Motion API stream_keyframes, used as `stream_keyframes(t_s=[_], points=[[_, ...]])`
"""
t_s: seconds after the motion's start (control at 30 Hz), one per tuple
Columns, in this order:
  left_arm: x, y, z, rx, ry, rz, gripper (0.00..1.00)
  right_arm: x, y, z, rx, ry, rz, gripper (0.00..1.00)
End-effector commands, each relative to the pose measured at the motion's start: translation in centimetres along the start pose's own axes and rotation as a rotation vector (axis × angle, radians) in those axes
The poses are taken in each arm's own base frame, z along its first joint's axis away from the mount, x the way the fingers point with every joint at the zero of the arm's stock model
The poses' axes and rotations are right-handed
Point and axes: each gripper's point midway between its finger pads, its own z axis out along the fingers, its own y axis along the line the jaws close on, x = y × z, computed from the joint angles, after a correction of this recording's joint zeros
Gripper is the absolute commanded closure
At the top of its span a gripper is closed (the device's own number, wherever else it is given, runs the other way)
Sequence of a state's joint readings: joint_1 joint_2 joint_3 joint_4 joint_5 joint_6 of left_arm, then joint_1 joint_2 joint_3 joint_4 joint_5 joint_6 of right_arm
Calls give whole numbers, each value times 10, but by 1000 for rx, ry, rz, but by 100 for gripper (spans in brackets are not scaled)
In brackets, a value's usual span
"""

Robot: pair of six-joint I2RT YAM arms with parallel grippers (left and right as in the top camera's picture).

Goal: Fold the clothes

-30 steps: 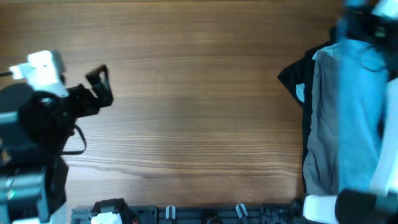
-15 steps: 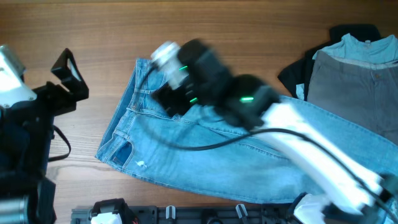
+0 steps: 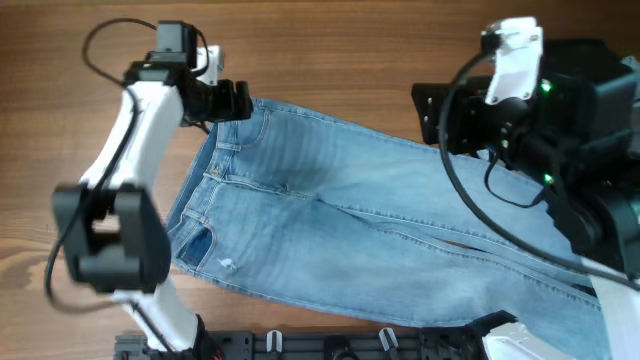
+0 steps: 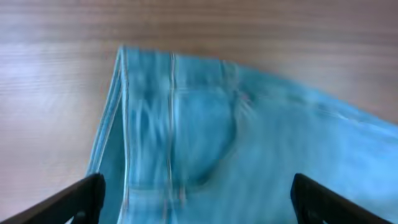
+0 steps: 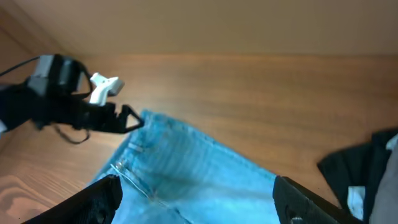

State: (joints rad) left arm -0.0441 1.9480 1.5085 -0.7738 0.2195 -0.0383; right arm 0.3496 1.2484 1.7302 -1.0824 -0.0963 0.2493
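Jeans [image 3: 350,220] lie spread flat across the table [image 3: 330,50], waist to the left.
Left tool [image 3: 237,100] reaches over the far waistband corner, opened wide; right tool [image 5: 198,190] hangs at right, wide and empty, near a black garment [image 5: 360,168].

Three cameras, shared jeans [image 3: 330,230]
Overhead faces down; they loom close ahead of my left pincer [image 4: 199,202], far beyond my right pincer [image 5: 199,200].

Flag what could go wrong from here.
1. The left gripper hangs open at the waistband corner, where layers stack; it may pinch only the top one.
2. The jeans lie diagonal and wrinkled, legs running under the right arm, so a fold could come out skewed.
3. The black garment sits near the right gripper; it might snag.
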Motion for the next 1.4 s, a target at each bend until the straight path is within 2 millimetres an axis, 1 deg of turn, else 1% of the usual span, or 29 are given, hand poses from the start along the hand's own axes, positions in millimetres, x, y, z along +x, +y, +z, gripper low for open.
stream_keyframes(t_s=[0.0,0.1,0.17,0.2,0.23,0.3,0.37,0.4,0.43,0.47,0.53,0.57,0.67,0.73,0.77,0.8,0.83,0.87,0.93,0.97,1.0,1.03,1.1,1.13,1.17,1.2,1.23,1.27,1.37], points=[[-3,15,50,-4,11,25,3,9,-7,15,29,57,24,17],[-11,21,76,-10,-21,33,5,18,-11,31,45,117,29,17],[-13,24,88,-10,-30,34,16,24,-13,41,54,153,33,17],[-11,25,93,-11,-21,32,26,26,-14,45,58,167,34,17],[-8,26,96,-12,-11,30,43,27,-15,49,61,177,35,17],[-5,32,100,-24,1,22,96,29,-16,54,64,189,36,17],[-10,51,96,-57,-16,-7,96,30,-16,57,66,196,37,17],[-15,70,87,-92,-32,-44,96,30,-17,57,66,197,37,17],[-24,113,66,-189,-62,-154,96,30,-17,56,66,196,37,17],[-30,147,46,-261,-91,-251,96,31,-17,56,67,199,36,17],[-36,225,-12,-351,-181,-462,96,30,-19,56,79,197,36,17],[-35,269,-47,-382,-241,-552,96,30,-20,56,85,196,35,17],[-18,328,-98,-405,-326,-679,96,30,-20,57,86,196,35,17],[3,357,-127,-420,-355,-756,93,30,-23,58,104,194,34,15],[7,362,-133,-409,-366,-772,69,30,-24,59,110,195,33,15],[8,362,-140,-368,-383,-781,50,29,-25,59,111,193,33,15],[7,358,-143,-335,-391,-771,36,29,-27,61,123,192,35,15],[5,352,-148,-307,-398,-766,29,29,-34,64,167,191,58,14],[0,337,-156,-289,-397,-713,23,34,-47,73,236,211,80,14],[-5,322,-162,-282,-393,-670,22,40,-52,84,253,248,81,15],[-8,310,-167,-276,-390,-630,21,47,-57,94,267,285,86,18],[-12,294,-172,-271,-382,-585,23,56,-64,108,285,332,87,25],[-18,261,-179,-249,-372,-536,30,74,-80,137,323,420,104,40],[-20,242,-180,-232,-356,-509,38,85,-93,155,348,467,121,56],[-21,224,-179,-215,-335,-483,43,96,-105,174,359,513,143,68],[-21,212,-176,-204,-317,-467,47,108,-113,191,344,554,172,78],[-20,186,-168,-176,-272,-428,51,121,-117,209,311,600,206,83],[-17,161,-158,-153,-220,-371,51,139,-119,231,235,662,238,87],[-9,123,-143,-116,-134,-304,54,175,-116,268,88,769,319,89]])
